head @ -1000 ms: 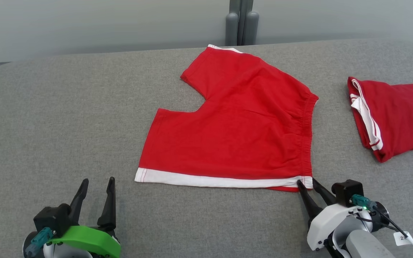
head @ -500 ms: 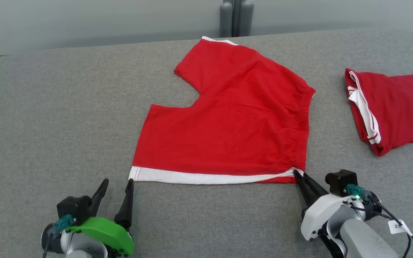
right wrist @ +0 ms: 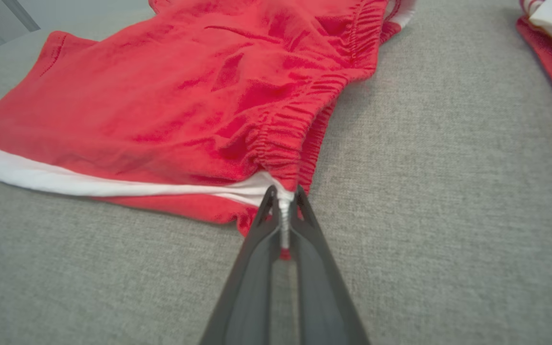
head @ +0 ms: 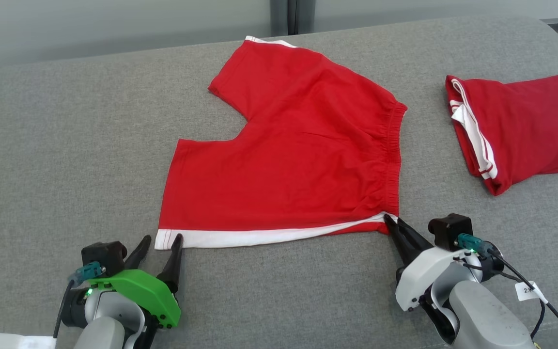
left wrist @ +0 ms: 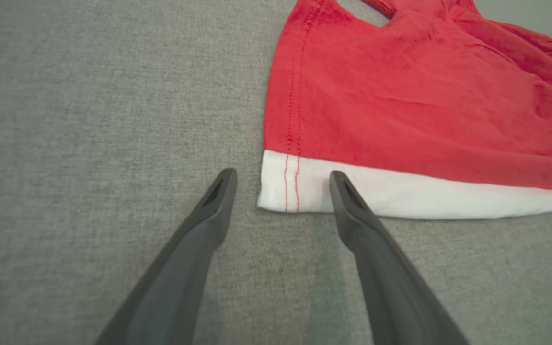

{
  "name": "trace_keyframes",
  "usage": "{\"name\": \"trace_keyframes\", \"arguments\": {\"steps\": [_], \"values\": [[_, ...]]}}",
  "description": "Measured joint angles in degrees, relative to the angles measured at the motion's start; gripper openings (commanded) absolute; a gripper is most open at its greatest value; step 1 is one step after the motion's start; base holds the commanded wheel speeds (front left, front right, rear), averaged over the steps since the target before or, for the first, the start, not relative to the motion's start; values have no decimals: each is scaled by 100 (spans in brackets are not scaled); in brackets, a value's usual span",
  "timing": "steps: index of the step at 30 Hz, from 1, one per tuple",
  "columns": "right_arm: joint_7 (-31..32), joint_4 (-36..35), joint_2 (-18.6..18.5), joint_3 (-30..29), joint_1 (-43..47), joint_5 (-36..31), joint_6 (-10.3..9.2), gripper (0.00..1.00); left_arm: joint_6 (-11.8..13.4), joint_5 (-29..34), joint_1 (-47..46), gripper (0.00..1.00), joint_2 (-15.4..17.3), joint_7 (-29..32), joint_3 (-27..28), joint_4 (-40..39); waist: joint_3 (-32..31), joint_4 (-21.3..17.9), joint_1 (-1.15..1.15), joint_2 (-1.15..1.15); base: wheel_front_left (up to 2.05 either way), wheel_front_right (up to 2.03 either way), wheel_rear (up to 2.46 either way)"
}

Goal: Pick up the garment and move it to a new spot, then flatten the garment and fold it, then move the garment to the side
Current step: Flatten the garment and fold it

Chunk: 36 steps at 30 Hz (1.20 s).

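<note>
We see a broad grey upholstered surface (head: 66, 145) with a rounded far edge. Behind it are a pale wall (head: 114, 24) and a dark upright post (head: 292, 14) at the top of the head view. The red shorts (head: 298, 155) lie spread flat near the middle of the surface, legs pointing left and the gathered waistband (head: 394, 155) to the right. Their white band (head: 259, 236) runs along the near edge. Well apart on the right lies a second red garment (head: 521, 126), folded, with white stripes showing at its open end. The left gripper (head: 162, 237) comes up from the lower left under a green cover (head: 136, 291), low over the fabric, its fingers spread wide. In the left wrist view the near left corner of the white band lies between the fingertips. One tip overlaps the band, though we cannot tell whether it touches. The right gripper (head: 393, 219) reaches in from the lower right on a white wrist housing (head: 424, 276), angled up and to the left. Its fingers are pressed together, pinching the near right corner of the shorts where waistband and white band meet. A small bunch of cloth is drawn up between the tips.
</note>
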Motion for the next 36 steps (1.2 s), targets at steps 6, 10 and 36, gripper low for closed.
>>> {"name": "trace_keyframes", "arguments": {"steps": [6, 10, 36], "values": [[0, -3, 2, -10, -18, 45, 5, 0, 0, -98, -186, 49, 0, 56, -25, 191, 43, -30, 0, 0, 0, 0, 0], [0, 2, 2, -12, -19, 46, 5, 0, 0, -98, -227, 48, 5, 98, -58, 274, 41, -26, 0, 0, 0, 0, 0], [0, -416, -92, 90, -22, 401, 4, 0, -19, -754, -312, 0, 68, 275, -549, 203, -89, 119, 0, 0, 0, 0, 0]]}}
